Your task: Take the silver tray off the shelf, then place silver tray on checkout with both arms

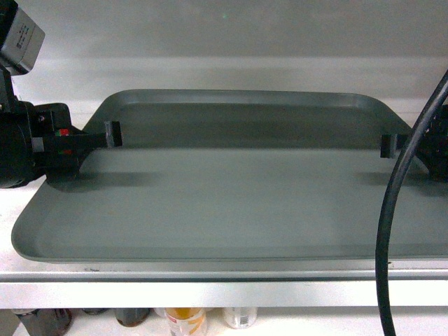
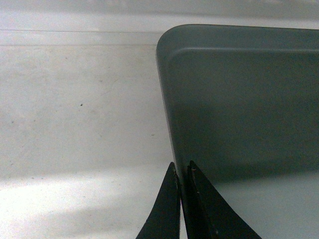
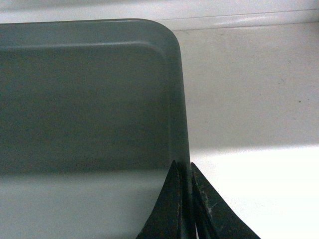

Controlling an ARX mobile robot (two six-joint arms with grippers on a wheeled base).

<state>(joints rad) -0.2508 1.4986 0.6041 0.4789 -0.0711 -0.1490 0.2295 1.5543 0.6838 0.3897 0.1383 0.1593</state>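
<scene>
Silver tray (image 1: 238, 189) rims pinched by both hands.

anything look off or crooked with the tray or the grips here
Nothing stands out. The silver tray lies flat and square on the shelf, empty and unmarked. The left gripper is pinched on its left rim and the right gripper on its right rim, at matching spots.

We see the large flat grey-green tray (image 1: 238, 189) lying on the white metal shelf board (image 1: 210, 287), bottles (image 1: 185, 320) beneath.
</scene>
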